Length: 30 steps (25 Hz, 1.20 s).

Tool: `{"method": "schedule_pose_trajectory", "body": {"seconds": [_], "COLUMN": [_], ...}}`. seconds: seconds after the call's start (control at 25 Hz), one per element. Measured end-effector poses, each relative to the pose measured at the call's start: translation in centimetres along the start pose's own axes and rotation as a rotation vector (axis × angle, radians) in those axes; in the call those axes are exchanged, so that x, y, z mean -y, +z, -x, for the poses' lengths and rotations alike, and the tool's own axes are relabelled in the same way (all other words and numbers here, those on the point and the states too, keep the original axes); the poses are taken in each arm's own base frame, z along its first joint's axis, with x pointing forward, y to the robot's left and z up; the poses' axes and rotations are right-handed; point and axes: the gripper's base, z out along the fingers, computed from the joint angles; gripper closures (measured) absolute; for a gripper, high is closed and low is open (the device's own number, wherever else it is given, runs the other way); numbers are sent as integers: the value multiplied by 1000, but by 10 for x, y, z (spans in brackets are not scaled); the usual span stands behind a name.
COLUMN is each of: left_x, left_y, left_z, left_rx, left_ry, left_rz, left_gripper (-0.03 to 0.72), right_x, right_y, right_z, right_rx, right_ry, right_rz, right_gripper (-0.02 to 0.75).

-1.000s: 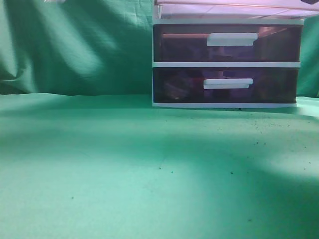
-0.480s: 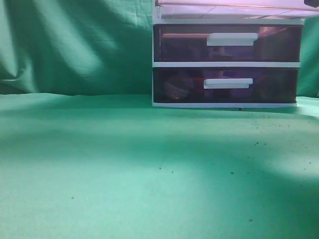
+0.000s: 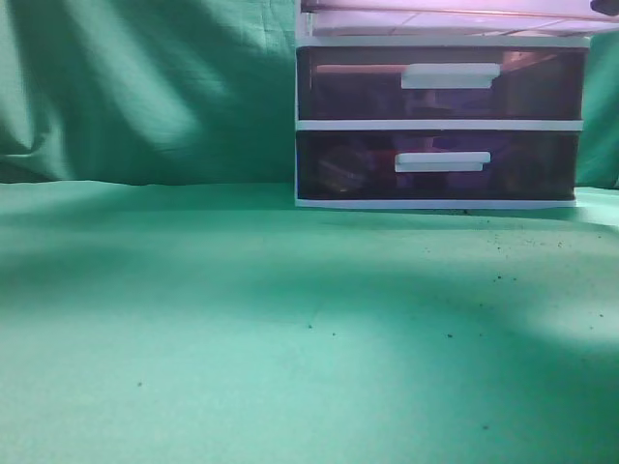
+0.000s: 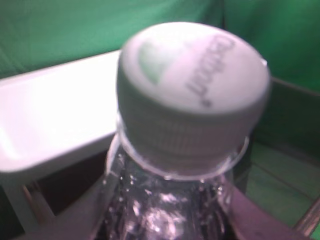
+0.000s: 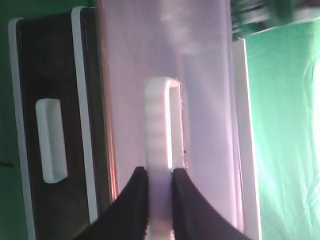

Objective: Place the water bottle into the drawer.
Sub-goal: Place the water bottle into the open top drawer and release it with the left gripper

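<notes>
The water bottle (image 4: 192,95), clear with a white ribbed cap, fills the left wrist view. My left gripper (image 4: 165,215) is shut on its neck and shoulder. The bottle hangs beside the unit's white top (image 4: 50,115), with a dark translucent wall (image 4: 290,110) to its right. The top drawer (image 5: 200,75) shows pale pink in the right wrist view. My right gripper (image 5: 160,185) is shut on its white handle (image 5: 161,125). In the exterior view only the drawer's lower edge (image 3: 445,17) shows at the top of the frame. Both grippers are out of that view.
The middle drawer (image 3: 440,85) and bottom drawer (image 3: 435,164) sit closed in the white frame at the back right. Green cloth (image 3: 242,319) covers the table and the backdrop. The middle drawer's handle (image 5: 50,140) shows left of my right gripper.
A small pale shape at the top left edge of the exterior view one second ago is gone now. The drawer unit has not moved.
</notes>
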Motion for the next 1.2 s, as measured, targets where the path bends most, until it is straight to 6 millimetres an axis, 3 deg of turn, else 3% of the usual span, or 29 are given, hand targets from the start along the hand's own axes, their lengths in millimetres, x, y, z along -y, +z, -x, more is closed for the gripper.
{"method": "schedule_pose_trajectory", "body": {"seconds": [0.12, 0.28, 0.44, 0.52, 0.68, 0.72, 0.8, 1.12, 1.2], "left_x": [2, 2, 3, 8, 24, 27, 32, 48, 56], "left_y": [16, 18, 18, 18, 19, 20, 23, 79, 91], "left_z": [-28, -31, -28, -22, -8, -6, -7, -51, -53], "left_rx": [-71, -79, -45, 21, 193, 243, 330, 480, 507], "left_ry": [-2, -5, -13, -18, -22, -25, -30, -158, -165], "left_rz": [-3, -2, -12, -37, -107, -126, -159, -252, -271], "left_gripper": [414, 414, 132, 47, 46, 95, 99, 99, 99], "right_x": [-1, -2, -2, -3, -2, -2, -2, -3, -3], "right_y": [-1, -1, -1, -2, -2, -2, -2, -2, -2], "right_z": [0, 0, 0, 0, 0, 0, 0, 0, 0], "right_rx": [1, 0, 0, 0, 1, 1, 1, 2, 1], "right_ry": [1, 1, 1, 1, 1, 1, 3, 61, 70], "right_rz": [-2, 0, 1, 2, 1, 1, 1, 1, 4], "right_gripper": [636, 636, 636, 636, 636, 636, 636, 636, 636]}}
